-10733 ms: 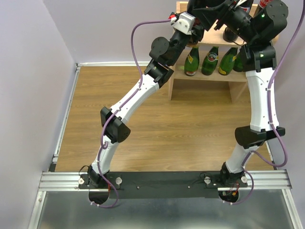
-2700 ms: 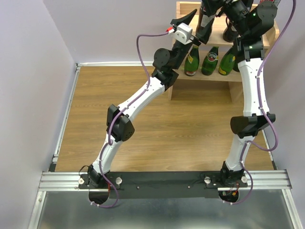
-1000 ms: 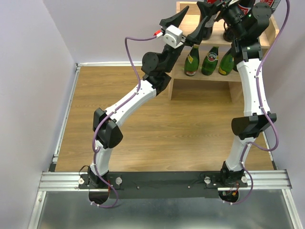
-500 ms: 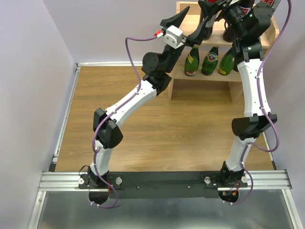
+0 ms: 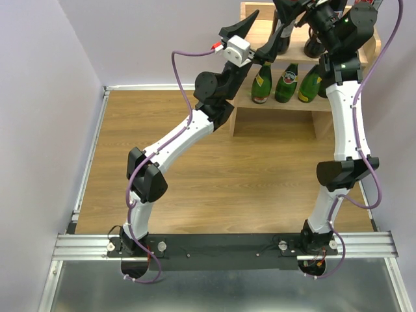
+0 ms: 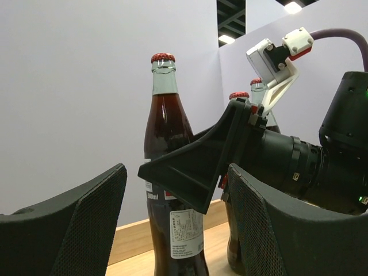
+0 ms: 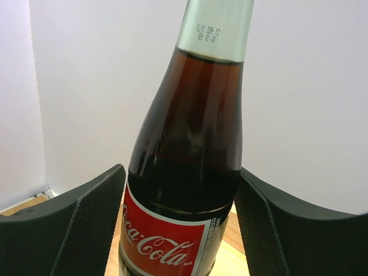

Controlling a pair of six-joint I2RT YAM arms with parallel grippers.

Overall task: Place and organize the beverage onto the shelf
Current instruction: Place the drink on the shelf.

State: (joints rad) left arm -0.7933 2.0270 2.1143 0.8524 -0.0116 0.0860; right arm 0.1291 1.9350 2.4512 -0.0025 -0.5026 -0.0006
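Note:
The wooden shelf (image 5: 273, 104) stands at the far right. Four green bottles (image 5: 286, 82) stand on its lower tier. A cola bottle (image 7: 184, 172) with a red label stands upright on the top board. My right gripper (image 7: 181, 172) is opening around it, a pad to each side. From above, that right gripper (image 5: 290, 10) sits over the bottle (image 5: 281, 40). My left gripper (image 5: 257, 36) hangs open just left of it, holding nothing. In the left wrist view a red-capped cola bottle (image 6: 167, 121) stands ahead of the left gripper (image 6: 176, 171), with a second one's cap (image 6: 238, 95) behind.
Another cola bottle (image 5: 315, 45) stands further right on the top board. A white wall rises right behind the shelf. The wooden floor (image 5: 195, 175) spreads in front of the shelf, with a metal rail (image 5: 88, 169) along its left edge.
The right gripper's jaws have opened wider around the cola bottle. The left arm and its open gripper have shifted a little.

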